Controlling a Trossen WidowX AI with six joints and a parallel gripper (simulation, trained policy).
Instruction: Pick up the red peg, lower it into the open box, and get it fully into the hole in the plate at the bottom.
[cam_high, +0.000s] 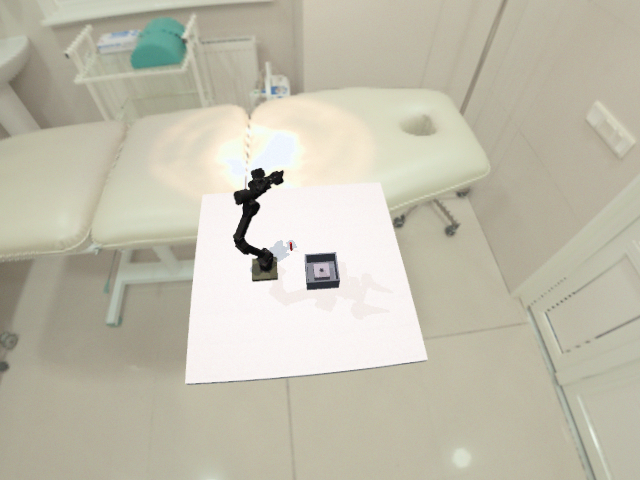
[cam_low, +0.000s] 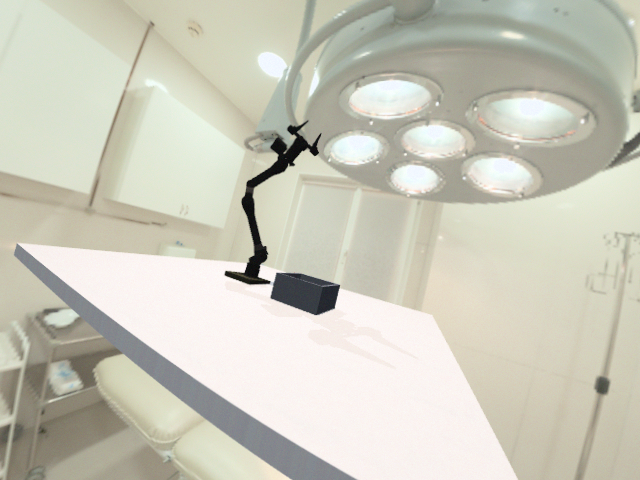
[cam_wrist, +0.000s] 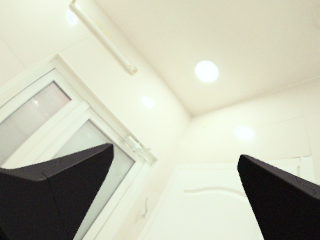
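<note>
The red peg (cam_high: 291, 246) is a small thin piece on the white table (cam_high: 305, 335) (cam_low: 248, 330), between the arm's base and the box. I cannot tell if it stands or lies, and it does not show in the exterior view. The dark open box (cam_high: 323, 285) (cam_low: 295, 293) sits to the right of the base. Inside it is a pale plate (cam_high: 316, 274) with a small dark hole (cam_high: 321, 270) in its middle. My gripper (cam_low: 314, 128) (cam_wrist: 176, 156) is open and empty, raised high above the table and far from the peg, pointing up and outward.
The arm's base plate (cam_high: 264, 276) (cam_low: 247, 279) stands on the table, left of the box in the top view. The box walls rise around the plate. The arm's shadow falls over the table near the box. A padded couch (cam_high: 351, 134) is behind the table.
</note>
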